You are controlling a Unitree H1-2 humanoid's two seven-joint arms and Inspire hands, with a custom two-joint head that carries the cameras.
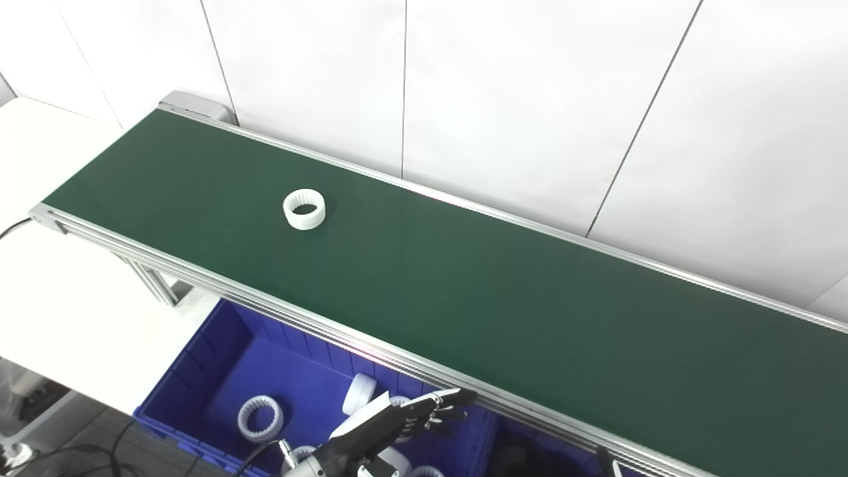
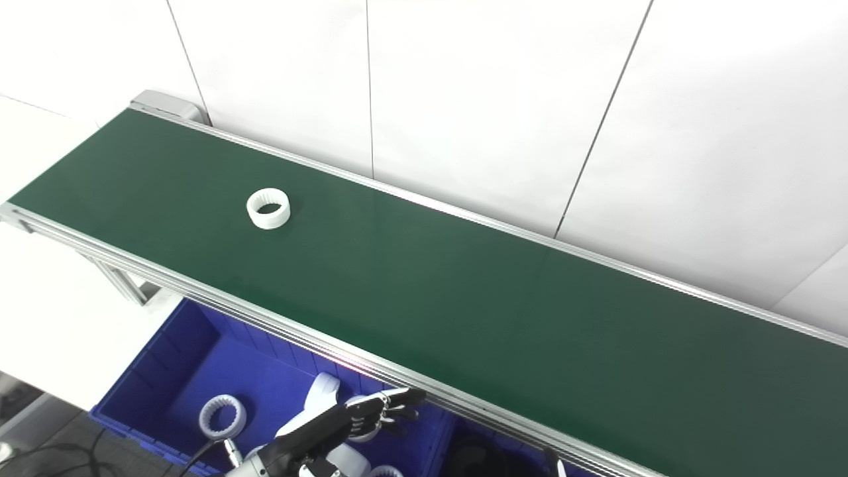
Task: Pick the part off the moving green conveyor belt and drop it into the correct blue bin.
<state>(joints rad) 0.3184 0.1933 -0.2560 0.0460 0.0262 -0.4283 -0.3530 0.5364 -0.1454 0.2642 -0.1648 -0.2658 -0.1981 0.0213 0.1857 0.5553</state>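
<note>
Left eye view shows the part [image 1: 304, 209] — a short white ring with fine teeth around its inner wall — lying flat on the green conveyor belt [image 1: 464, 278], toward its far-left stretch. Below the belt's near rail, the left hand [image 1: 414, 414] hovers over the blue bin [image 1: 218, 371], fingers apart, holding nothing — similar white rings [image 1: 260, 419] lie inside.

Factory-style sorting cell, green conveyor belt [image 1: 464, 278], blue parts bin [image 1: 218, 377], white panel walls [image 1: 530, 99]
</note>
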